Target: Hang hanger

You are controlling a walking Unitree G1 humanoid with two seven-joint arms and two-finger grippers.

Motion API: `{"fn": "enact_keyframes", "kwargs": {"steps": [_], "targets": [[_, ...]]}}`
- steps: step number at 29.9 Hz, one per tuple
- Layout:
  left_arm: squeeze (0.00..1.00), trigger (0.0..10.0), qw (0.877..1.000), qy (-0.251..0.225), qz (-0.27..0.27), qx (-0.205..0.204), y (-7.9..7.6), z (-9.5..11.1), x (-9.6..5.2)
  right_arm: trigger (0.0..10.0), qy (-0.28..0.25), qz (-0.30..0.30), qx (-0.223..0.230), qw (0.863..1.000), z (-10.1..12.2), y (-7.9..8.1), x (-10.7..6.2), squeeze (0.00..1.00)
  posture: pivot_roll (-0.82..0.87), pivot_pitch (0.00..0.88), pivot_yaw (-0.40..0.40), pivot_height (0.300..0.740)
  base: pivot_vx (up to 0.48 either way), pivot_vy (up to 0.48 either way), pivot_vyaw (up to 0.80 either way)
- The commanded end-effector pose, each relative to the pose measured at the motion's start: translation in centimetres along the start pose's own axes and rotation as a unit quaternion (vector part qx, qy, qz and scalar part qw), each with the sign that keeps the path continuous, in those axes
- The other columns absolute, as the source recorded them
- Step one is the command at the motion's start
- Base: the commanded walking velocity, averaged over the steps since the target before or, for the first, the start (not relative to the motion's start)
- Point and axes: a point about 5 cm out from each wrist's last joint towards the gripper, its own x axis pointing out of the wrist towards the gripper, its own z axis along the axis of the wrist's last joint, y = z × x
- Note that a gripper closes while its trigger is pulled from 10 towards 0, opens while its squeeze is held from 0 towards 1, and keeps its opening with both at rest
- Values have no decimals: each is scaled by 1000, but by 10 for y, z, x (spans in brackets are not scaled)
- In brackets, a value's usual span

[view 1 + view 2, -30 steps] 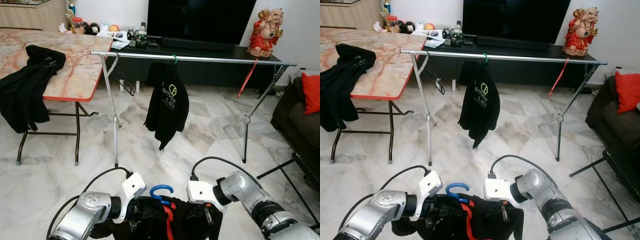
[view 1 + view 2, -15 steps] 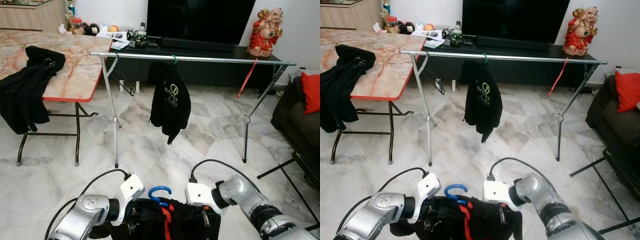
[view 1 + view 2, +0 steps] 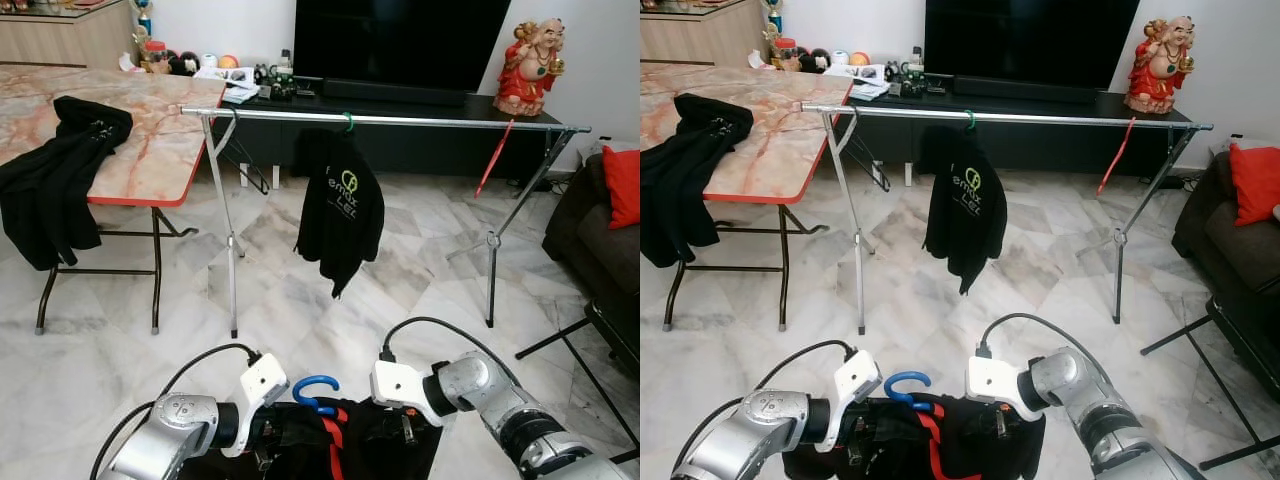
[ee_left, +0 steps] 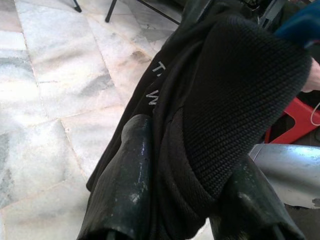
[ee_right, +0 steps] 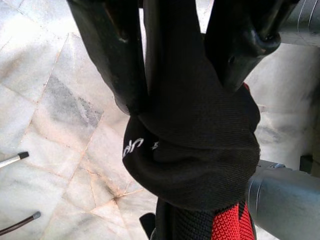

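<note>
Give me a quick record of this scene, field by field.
held item: black garment on a blue-hooked hanger
left end effector: shut on the garment
right end effector: shut on the garment
target: clothes rail, ahead across the marble floor
already hung: black hoodie
left of rail: folding table with a black jacket

black garment (image 3: 330,455) hides the hanger (image 3: 313,389) below its blue hook.

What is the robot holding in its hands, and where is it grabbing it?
A black jacket on a blue hanger. The left gripper and the right gripper each pinch a fold of the jacket's cloth, one on each side of the hanger's hook.
</note>
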Motion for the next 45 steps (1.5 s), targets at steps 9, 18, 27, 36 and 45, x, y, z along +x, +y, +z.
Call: {"fn": "enact_keyframes", "kwargs": {"steps": [9, 18, 27, 36, 45], "targets": [[0, 0, 1000, -11, 8, 14, 1, 5, -1, 10000, -2, 10, 7, 1000, 2, -3, -6, 1000, 163, 0, -80, 740, 0, 0, 0], [0, 0, 999, 9, 42, 18, 9, -2, -2, 10000, 7, 9, 7, 1000, -1, -4, -11, 1000, 161, 0, -72, 740, 0, 0, 0], [0, 0, 998, 32, 58, 19, 11, -16, -3, 10000, 11, -71, -12, 997, 3, -19, -24, 1000, 160, 0, -70, 740, 0, 0, 0], [0, 0, 979, 25, 201, -5, 34, -30, -13, 10000, -16, -269, 38, 962, -1, -39, -39, 675, 151, 0, -84, 740, 0, 0, 0], [0, 10000, 929, -7, 371, -14, 51, -43, -37, 10000, -106, -426, 327, 837, -53, -4, -8, 0, 145, 16, -73, 740, 0, 0, 0]]}}
